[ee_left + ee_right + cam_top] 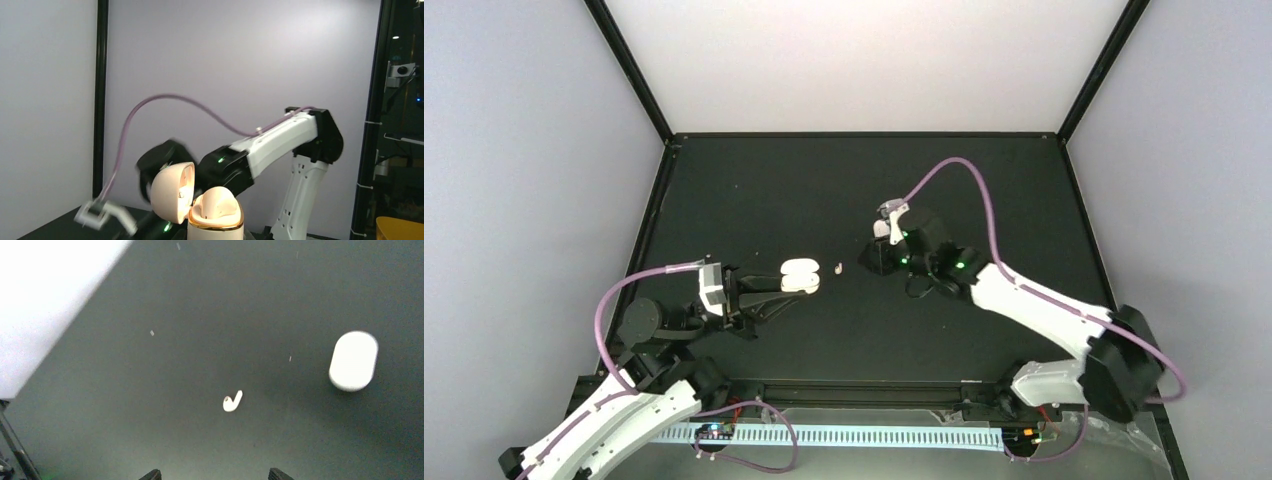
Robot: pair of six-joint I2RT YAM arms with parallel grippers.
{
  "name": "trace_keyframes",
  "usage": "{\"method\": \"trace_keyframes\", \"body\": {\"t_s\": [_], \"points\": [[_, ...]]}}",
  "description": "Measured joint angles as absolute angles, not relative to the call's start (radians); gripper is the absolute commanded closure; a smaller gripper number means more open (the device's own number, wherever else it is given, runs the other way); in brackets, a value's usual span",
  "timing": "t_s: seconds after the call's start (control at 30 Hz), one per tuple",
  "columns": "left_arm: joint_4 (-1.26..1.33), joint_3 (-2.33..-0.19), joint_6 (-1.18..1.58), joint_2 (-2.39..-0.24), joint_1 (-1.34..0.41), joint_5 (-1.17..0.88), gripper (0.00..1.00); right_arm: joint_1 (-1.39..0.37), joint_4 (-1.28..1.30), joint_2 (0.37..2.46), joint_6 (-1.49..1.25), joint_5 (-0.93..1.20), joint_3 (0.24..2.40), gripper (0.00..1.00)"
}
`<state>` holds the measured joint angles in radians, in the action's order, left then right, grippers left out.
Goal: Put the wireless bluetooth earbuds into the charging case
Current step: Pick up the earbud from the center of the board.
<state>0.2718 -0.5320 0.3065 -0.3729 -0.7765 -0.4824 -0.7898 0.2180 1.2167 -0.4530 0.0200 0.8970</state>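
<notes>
The left gripper (790, 288) is clamped on the charging case (215, 216), which stands upright with its lid open. One loose earbud (838, 268) lies on the table (804, 190) just beside the case, at its 3 o'clock in the top view. The right gripper (213, 474) hangs near that bud, jaws apart and holding nothing. The bud is tiny and smooth, so an off-centre pinch could likely flick it away or twist its stem out of line with the case's socket.
</notes>
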Motion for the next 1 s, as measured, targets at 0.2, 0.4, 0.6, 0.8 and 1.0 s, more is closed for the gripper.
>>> {"method": "trace_keyframes", "body": {"t_s": [0.2, 0.4, 0.6, 0.8, 1.0], "points": [[0.195, -0.532, 0.286, -0.294, -0.776, -0.469, 0.99, -0.79, 0.15, 1.483, -0.504, 0.099, 0.907, 0.48], [0.131, -0.529, 0.264, -0.231, -0.776, -0.451, 0.98, -0.79, 0.133, 1.678, -0.504, 0.152, 0.996, 0.48], [0.101, -0.505, 0.256, -0.185, -0.776, -0.441, 0.98, -0.789, 0.112, 1.777, -0.516, 0.188, 1.037, 0.47], [0.087, -0.5, 0.238, -0.18, -0.776, -0.437, 0.98, -0.789, 0.101, 1.847, -0.541, 0.203, 1.089, 0.46], [0.037, -0.5, 0.228, -0.145, -0.776, -0.437, 0.99, -0.752, 0.103, 1.805, -0.58, 0.239, 1.055, 0.43]]}}
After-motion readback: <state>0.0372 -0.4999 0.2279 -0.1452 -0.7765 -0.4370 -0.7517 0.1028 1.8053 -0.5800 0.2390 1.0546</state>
